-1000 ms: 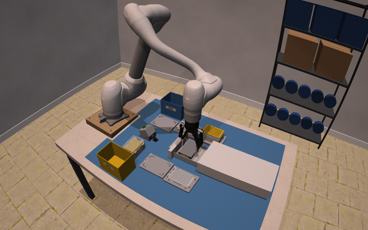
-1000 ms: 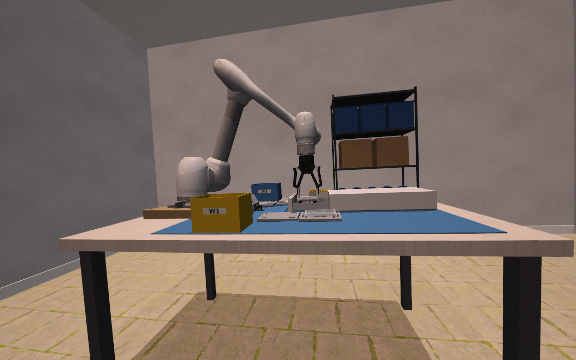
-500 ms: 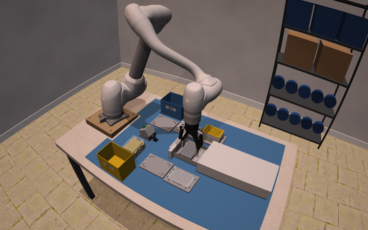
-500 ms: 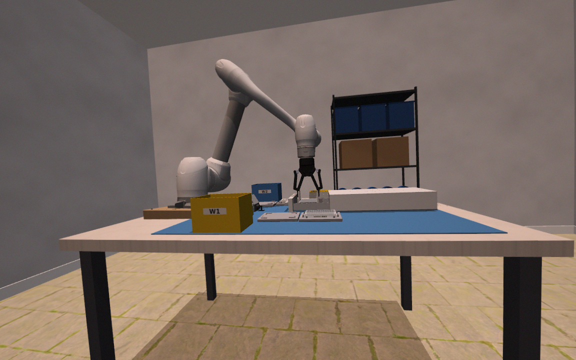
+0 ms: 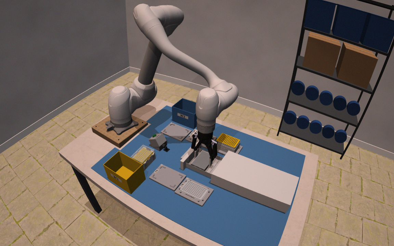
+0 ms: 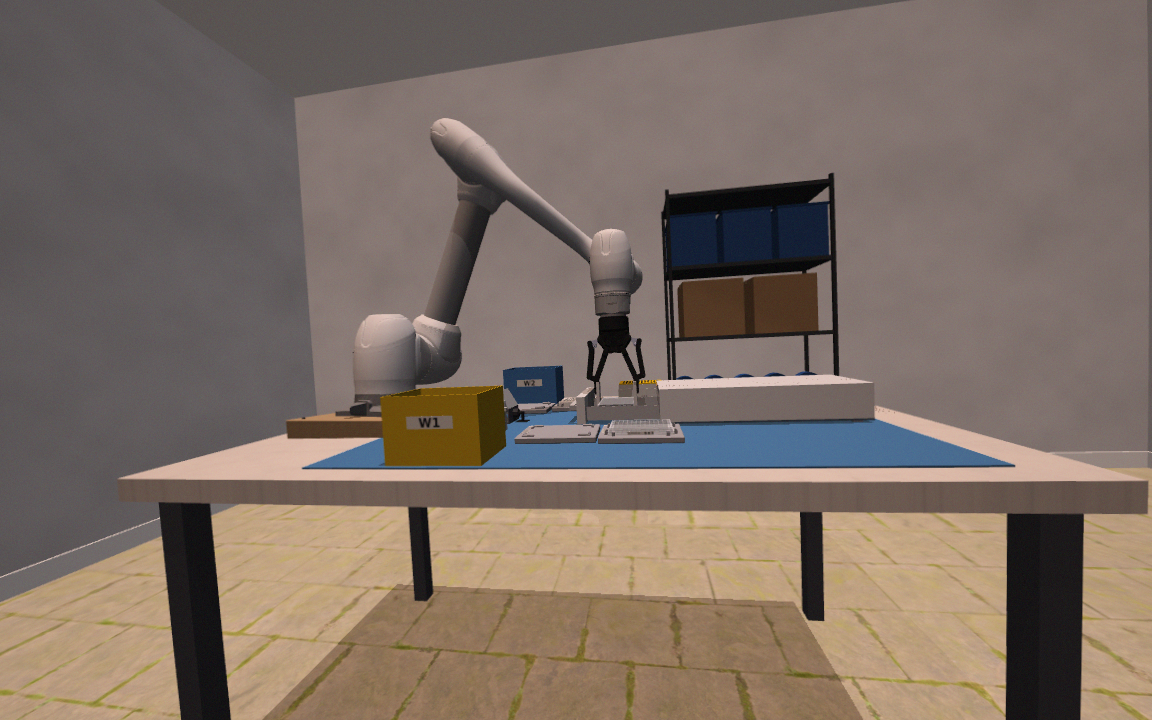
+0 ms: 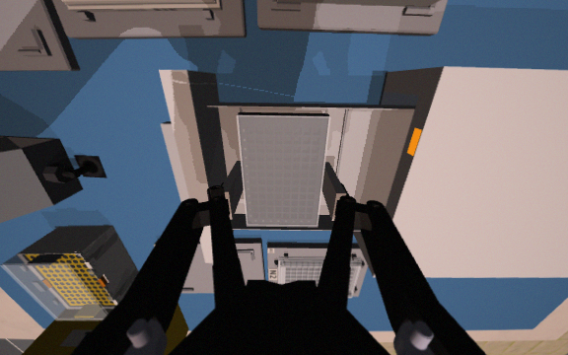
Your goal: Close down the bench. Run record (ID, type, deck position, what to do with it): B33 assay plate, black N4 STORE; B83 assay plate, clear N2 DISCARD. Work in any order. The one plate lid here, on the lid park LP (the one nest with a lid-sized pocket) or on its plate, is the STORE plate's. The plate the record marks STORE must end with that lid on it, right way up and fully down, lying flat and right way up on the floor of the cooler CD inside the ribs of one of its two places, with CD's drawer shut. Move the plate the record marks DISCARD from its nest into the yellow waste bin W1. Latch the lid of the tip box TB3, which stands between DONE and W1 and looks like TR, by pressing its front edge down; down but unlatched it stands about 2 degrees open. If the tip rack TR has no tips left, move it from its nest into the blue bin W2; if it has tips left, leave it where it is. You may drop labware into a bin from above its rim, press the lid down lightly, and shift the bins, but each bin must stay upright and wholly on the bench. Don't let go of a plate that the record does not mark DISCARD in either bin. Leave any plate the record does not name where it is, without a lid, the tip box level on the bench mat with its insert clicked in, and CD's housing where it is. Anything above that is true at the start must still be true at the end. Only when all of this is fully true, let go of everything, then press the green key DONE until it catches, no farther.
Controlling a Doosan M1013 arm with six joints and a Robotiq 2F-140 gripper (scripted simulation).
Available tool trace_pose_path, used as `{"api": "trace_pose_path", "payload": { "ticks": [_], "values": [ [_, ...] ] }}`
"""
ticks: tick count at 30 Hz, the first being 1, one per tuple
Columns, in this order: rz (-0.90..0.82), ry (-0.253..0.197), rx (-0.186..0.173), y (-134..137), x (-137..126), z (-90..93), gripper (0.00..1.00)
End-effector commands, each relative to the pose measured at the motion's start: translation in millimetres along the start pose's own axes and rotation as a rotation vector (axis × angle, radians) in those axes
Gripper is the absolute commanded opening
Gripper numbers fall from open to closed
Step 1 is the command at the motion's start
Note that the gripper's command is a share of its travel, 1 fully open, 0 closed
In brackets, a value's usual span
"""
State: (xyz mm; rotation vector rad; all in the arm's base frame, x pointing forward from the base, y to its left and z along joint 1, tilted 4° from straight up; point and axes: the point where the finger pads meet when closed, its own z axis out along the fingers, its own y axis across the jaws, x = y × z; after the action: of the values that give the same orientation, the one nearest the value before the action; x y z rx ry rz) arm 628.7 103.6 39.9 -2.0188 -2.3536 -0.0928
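At the bottom of the wrist view the gripper (image 7: 282, 197) is reaching down, its two black fingers clamping the long sides of the lidded plate (image 7: 283, 168). That plate is sitting at the centre of the frame inside the open drawer (image 7: 200, 148) of the cooler CD (image 7: 501, 168), whose pale housing is filling the right half of the picture.

In the top view, lower centre, the clear plate (image 5: 194, 189) is lying in its nest, with a bare nest (image 5: 167, 176) just to its left. Further left, the yellow bin W1 (image 5: 124, 178) is standing near the bench edge, the tip box TB3 (image 5: 143, 155) just behind it. Toward the middle, the grey key housing (image 5: 158, 141) is carrying a green button. Right of the gripper, the tip rack TR (image 5: 228, 140) is showing a yellow top. Behind the wrist, the blue bin W2 (image 5: 182, 114) is standing at the mat's far edge. At the upper right, a shelf rack (image 5: 376, 88) is holding boxes against the wall.
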Motion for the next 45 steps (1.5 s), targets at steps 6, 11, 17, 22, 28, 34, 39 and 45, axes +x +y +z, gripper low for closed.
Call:
{"api": "trace_pose_path", "payload": {
  "ticks": [6,11,17,22,28,34,39,45],
  "values": [
    [0.0,0.0,0.0,0.0,0.0,-0.1,0.0],
    [0.0,0.0,0.0,0.0,0.0,-0.1,0.0],
    [0.0,0.0,0.0,0.0,0.0,-0.1,0.0],
    [0.0,0.0,0.0,0.0,0.0,-0.1,0.0],
    [0.0,0.0,0.0,0.0,0.0,-0.1,0.0],
    [0.0,0.0,0.0,0.0,0.0,1.2,0.0],
    [0.0,0.0,0.0,0.0,0.0,2.9,0.0],
    [0.0,0.0,0.0,0.0,0.0,4.5,0.0]
  ]
}}
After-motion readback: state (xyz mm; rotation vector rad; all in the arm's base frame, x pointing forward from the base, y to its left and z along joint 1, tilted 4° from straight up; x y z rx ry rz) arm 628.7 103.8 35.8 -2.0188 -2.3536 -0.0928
